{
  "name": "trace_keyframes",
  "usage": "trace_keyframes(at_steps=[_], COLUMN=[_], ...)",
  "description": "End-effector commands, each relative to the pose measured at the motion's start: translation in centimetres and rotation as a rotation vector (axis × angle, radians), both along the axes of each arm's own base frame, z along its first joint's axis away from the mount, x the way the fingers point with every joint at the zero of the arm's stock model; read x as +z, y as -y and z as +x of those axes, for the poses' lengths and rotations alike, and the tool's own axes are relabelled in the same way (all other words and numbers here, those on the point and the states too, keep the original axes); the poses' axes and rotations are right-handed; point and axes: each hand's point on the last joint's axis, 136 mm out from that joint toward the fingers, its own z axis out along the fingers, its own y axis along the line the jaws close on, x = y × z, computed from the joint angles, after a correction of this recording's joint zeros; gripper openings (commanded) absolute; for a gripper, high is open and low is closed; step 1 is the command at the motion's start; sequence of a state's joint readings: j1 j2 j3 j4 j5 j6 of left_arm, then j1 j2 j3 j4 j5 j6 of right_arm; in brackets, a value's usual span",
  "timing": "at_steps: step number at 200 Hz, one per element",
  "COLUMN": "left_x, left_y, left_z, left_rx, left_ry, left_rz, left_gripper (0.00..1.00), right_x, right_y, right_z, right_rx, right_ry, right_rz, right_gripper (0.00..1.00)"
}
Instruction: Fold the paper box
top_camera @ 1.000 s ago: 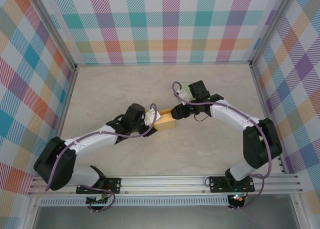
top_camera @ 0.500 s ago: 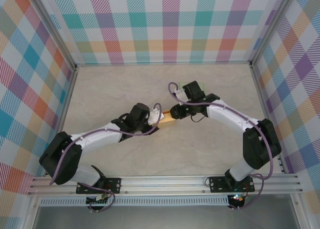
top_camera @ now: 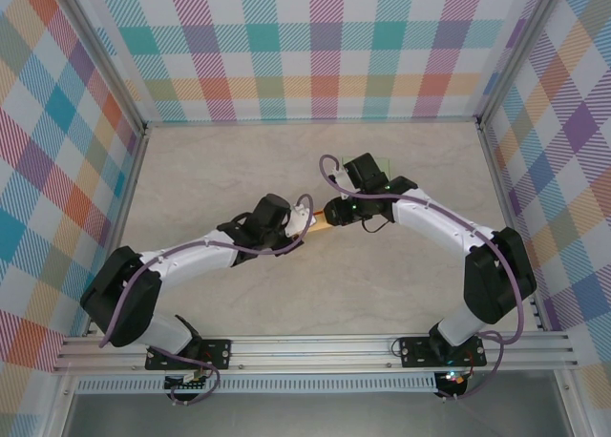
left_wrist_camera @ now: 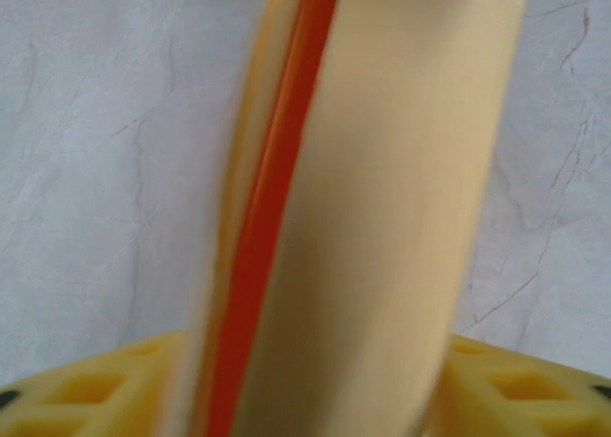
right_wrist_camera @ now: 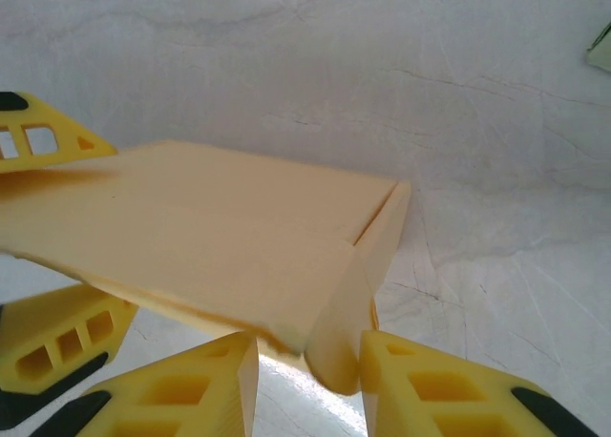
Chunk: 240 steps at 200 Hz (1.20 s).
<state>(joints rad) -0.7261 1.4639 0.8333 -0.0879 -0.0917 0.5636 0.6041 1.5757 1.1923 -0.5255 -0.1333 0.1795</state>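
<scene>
Two grippers: the left gripper (top_camera: 297, 228) and right gripper (top_camera: 331, 214) meet nose to nose at the centre of the top view. The paper box (top_camera: 319, 224) shows between them as a thin cream-and-orange sliver.
Box location: middle of the marbled table (top_camera: 401, 294). In the right wrist view it seems raised off the surface, with shadow beneath it.
Left gripper state: its yellow fingers (left_wrist_camera: 86, 389) stand either side of the box at the bottom of the left wrist view. That picture is blurred, so I cannot tell whether they bite or merely straddle.
Right gripper state: partly spread. The corner of the end flap (right_wrist_camera: 377, 265) dips between its fingertips at the bottom of the right wrist view, with light showing beside it, so it is not pinched.
Done so far: judged about midway. One end flap is bent down along its crease, and the side walls stand.
Left to do: the side and end walls already stand, so only some of the forming likely remains.
Long axis: runs gripper to gripper, left to right in the top view, rising slightly to the right.
Pointing: in the right wrist view the folded end faces the right of the frame. In the left wrist view the box runs bottom to top, leaning right, with its orange edge (left_wrist_camera: 277, 218) on the left.
</scene>
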Motion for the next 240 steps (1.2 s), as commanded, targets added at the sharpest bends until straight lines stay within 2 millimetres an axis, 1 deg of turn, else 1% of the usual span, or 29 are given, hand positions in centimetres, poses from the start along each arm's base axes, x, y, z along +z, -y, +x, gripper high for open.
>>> trace_keyframes(at_steps=[1, 14, 18, 23, 50, 53, 62, 86, 89, 93, 117, 132, 147, 166, 183, 195, 215, 240], left_x=[0.5, 0.5, 0.5, 0.5, 0.4, 0.4, 0.3, 0.5, 0.8, 0.3, 1.0, 1.0, 0.6, 0.1, -0.3, -0.7, -1.0, -0.7], left_y=[0.6, 0.8, 0.9, 0.9, 1.4, 1.4, 1.4, 1.7, 1.8, 1.4, 1.6, 1.7, 1.6, 1.3, 1.3, 1.3, 1.1, 1.5], left_z=[0.2, 0.4, 0.4, 0.4, 0.2, 0.1, 0.1, -0.1, 0.0, -0.4, -0.5, -1.0, -1.2, -1.5, -1.8, -2.1, -2.3, -2.7], left_rx=[0.002, 0.004, 0.002, -0.001, -0.031, -0.034, -0.037, -0.062, -0.063, -0.063, -0.083, -0.108, -0.12, -0.138, -0.165, -0.19, -0.215, -0.255], left_ry=[-0.022, -0.034, -0.04, -0.047, -0.085, -0.089, -0.099, -0.113, -0.109, -0.134, -0.162, -0.211, -0.246, -0.293, -0.328, -0.339, -0.348, -0.376], left_rz=[0.005, 0.007, 0.006, 0.006, 0.009, 0.012, 0.021, 0.019, 0.014, 0.032, 0.008, -0.004, -0.003, 0.008, 0.01, 0.021, 0.038, 0.027], left_gripper=[0.56, 0.55, 0.53, 0.52, 0.51, 0.48, 0.43, 0.41, 0.39, 0.38, 0.37, 0.37, 0.37, 0.37, 0.37, 0.37, 0.38, 0.4], right_x=[1.0, 1.2, 1.2, 1.2, 0.8, 0.8, 0.7, 0.7, 0.7, 0.7, 0.9, 0.9, 1.4, 2.8, 4.0, 4.5, 4.9, 4.2], right_y=[-0.2, -0.3, -0.3, -0.3, -0.2, -0.2, -0.2, -0.2, -0.2, -0.2, -0.4, -0.3, -0.1, 0.1, 0.8, 1.2, 1.6, 1.4], right_z=[-0.2, -0.2, -0.2, -0.2, 0.3, 0.4, 0.6, 1.4, 1.4, 1.5, 1.4, 1.4, 1.3, 1.0, 0.9, 0.9, 0.6, 0.7], right_rx=[-0.009, -0.007, -0.008, -0.009, -0.022, -0.023, -0.028, -0.041, -0.045, -0.046, -0.048, -0.058, -0.054, -0.032, -0.01, 0.009, 0.063, 0.136], right_ry=[-0.002, -0.002, -0.002, -0.003, 0.003, 0.003, 0.006, 0.016, 0.016, 0.016, -0.004, -0.009, 0.001, 0.032, 0.079, 0.111, 0.146, 0.169], right_rz=[0.007, 0.015, 0.016, 0.016, 0.0, -0.003, -0.01, -0.028, -0.03, -0.032, -0.03, -0.035, -0.035, -0.031, -0.055, -0.068, -0.085, -0.103], right_gripper=[0.33, 0.33, 0.33, 0.32, 0.31, 0.3, 0.3, 0.25, 0.24, 0.22, 0.18, 0.18, 0.19, 0.21, 0.23, 0.26, 0.32, 0.42])
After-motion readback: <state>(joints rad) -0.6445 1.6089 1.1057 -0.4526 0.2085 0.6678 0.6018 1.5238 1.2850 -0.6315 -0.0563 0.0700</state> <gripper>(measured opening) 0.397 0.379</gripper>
